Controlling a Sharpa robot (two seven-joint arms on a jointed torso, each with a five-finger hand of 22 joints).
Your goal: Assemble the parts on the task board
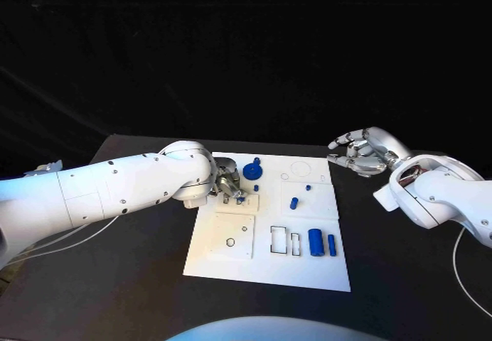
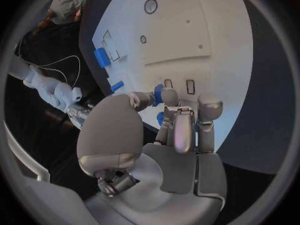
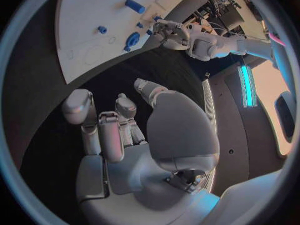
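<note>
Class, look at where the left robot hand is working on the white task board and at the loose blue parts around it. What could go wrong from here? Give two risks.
1. The left robot hand is down on the task board, fingers crowded among small blue parts; the round blue part lies close beside it and could be knocked out of place.
2. The blue cylinder lies on its side on the board, so a bump to the board might roll it.

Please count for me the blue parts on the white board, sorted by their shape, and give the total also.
Large round part: 1
Cylinders lying at the near edge: 2
Short peg: 1
Small studs: 2
Small piece at the left hand, partly hidden: 1
Total: 7
</note>
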